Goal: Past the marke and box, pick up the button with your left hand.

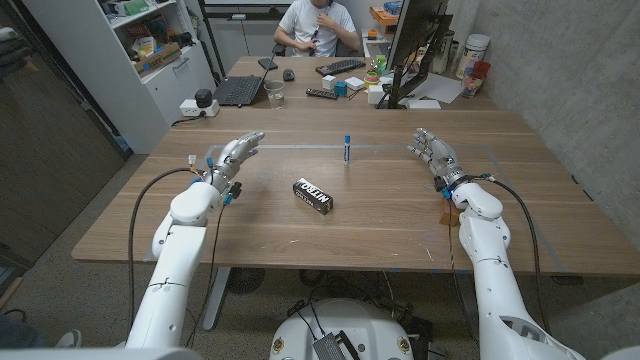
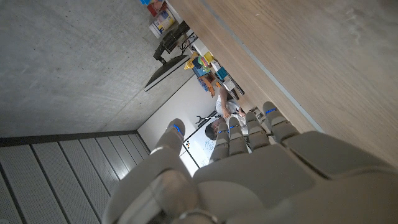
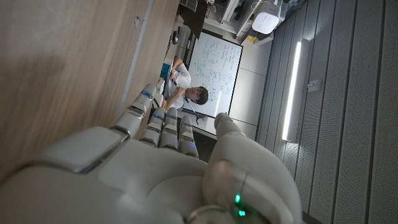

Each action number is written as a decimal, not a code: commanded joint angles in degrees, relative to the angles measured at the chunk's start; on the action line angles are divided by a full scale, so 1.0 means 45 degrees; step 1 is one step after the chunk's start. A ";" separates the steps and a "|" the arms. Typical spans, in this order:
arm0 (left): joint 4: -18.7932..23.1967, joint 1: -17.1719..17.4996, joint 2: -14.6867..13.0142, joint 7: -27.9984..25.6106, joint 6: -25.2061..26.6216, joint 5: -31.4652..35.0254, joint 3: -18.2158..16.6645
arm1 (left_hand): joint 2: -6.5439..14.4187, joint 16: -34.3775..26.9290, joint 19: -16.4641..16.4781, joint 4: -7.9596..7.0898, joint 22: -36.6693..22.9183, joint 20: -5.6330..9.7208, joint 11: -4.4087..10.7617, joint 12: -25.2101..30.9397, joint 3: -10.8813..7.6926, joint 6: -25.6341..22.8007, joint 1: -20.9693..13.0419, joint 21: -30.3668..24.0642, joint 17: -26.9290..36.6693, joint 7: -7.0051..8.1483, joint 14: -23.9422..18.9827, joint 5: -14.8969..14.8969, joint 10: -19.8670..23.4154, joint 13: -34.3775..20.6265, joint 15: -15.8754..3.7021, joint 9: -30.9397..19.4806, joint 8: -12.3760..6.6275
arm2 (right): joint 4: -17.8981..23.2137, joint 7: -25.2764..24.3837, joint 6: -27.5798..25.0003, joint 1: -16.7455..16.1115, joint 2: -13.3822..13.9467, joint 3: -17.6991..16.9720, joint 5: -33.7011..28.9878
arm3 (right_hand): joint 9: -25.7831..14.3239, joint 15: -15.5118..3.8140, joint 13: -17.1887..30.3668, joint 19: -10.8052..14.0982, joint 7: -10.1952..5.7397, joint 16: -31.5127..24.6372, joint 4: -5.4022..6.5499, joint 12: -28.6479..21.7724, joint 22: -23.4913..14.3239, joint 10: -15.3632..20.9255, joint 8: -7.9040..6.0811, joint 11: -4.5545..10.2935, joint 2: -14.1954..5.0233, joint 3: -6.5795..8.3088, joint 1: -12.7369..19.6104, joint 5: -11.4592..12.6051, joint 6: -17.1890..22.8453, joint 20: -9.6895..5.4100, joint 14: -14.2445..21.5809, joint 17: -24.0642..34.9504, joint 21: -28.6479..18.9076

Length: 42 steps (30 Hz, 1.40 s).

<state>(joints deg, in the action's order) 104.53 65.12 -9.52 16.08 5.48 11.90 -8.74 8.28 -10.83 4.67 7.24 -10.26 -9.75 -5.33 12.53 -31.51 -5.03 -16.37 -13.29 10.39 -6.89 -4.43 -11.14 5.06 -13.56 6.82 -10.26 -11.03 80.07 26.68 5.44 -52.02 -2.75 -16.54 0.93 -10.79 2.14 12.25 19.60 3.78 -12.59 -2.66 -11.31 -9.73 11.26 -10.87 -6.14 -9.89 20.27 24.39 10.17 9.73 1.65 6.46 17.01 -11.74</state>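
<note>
Button not discernible; likely small, light, needs fingertip pinch. Left hand [image 1: 232, 157] spread, empty; right hand [image 1: 436, 157] likewise. Black box [image 1: 313, 193], blue marker [image 1: 347, 147] on wooden counter [image 1: 400, 220].

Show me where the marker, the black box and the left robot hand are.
marker [image 1: 347, 148]: head view, middle of its barrel.
black box [image 1: 312, 193]: head view, its lettered top face.
left robot hand [image 1: 232, 154]: head view, middle of the hand.

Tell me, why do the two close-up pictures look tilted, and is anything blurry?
Head view: even light, sharp on the box and marker, lines bowed toward the edges. Left wrist view: turned camera, left hand soft and close, table slanting. Right wrist view: also turned, right hand blurred, ceiling light strip glaring.
</note>
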 commanded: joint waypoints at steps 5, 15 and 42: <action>0.2499 0.1526 -0.1164 -0.0424 0.2244 0.1955 0.0061 | -0.0006 -0.0115 0.0223 0.0210 -0.0037 -0.0127 0.0017 0.0124 -0.0150 -0.0195 -0.0373 -0.0063 -0.0010 -0.0018 -0.0242 -0.0022 0.0175 -0.0006 0.0074 -0.0074 -0.0107 | 0.0835 0.0442 -0.0093 -0.0029 -0.0219 -0.0256 -0.0353 | -0.0036 0.0019 0.0011 0.0091 -0.0024 -0.0040 -0.0009 -0.0107 -0.0049 0.0067 -0.0086 -0.0006 0.0020 0.0095 0.0057 0.0047 0.0110 -0.0016 0.0129 0.0018 0.0007; 0.4278 0.2721 -0.2557 -0.1518 0.4101 0.5399 0.0874 | 0.0145 -0.0222 0.0769 0.0397 -0.0104 -0.0452 0.0025 0.0228 -0.0399 -0.0577 -0.0868 -0.0212 0.0011 -0.0057 -0.0742 -0.0041 0.0394 -0.0009 0.0305 -0.0105 -0.0185 | 0.1039 0.0442 -0.0095 -0.0144 -0.0323 -0.0404 -0.0418 | -0.0038 0.0014 0.0005 0.0071 -0.0037 -0.0043 -0.0012 -0.0110 -0.0049 0.0067 -0.0089 -0.0012 0.0019 0.0096 0.0050 0.0046 0.0118 -0.0001 0.0126 0.0005 0.0026; 0.5467 0.4248 -0.4117 -0.2810 0.6786 0.8585 0.1650 | 0.0115 -0.0348 0.1769 0.0511 -0.0246 -0.0616 0.0113 0.0337 -0.0517 -0.0850 -0.1502 -0.0549 0.0111 0.0786 -0.1344 -0.0097 0.0513 -0.0100 0.0480 -0.0167 -0.0216 | 0.0616 0.0529 -0.0078 -0.0040 -0.0331 -0.0286 -0.0762 | -0.0040 0.0004 -0.0007 -0.0004 -0.0095 -0.0058 0.0004 -0.0117 -0.0050 0.0064 -0.0097 -0.0009 0.0019 0.0086 0.0005 0.0042 0.0147 0.0093 0.0127 -0.0020 0.0073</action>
<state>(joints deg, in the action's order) 127.43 81.50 -26.06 4.22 33.08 48.73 -0.49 8.84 -12.11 11.80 9.42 -11.08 -12.28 -4.59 14.09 -33.34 -8.81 -22.29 -15.27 10.82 -4.07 -10.05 -11.14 7.45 -13.73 8.76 -10.81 -11.91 83.60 28.81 5.24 -52.63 -4.41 -18.31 -1.68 -10.78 2.14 12.26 19.58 3.47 -12.58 -2.67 -11.31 -9.73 11.25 -10.87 -6.13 -9.89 20.27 24.39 10.16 10.04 1.66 6.46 16.75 -11.41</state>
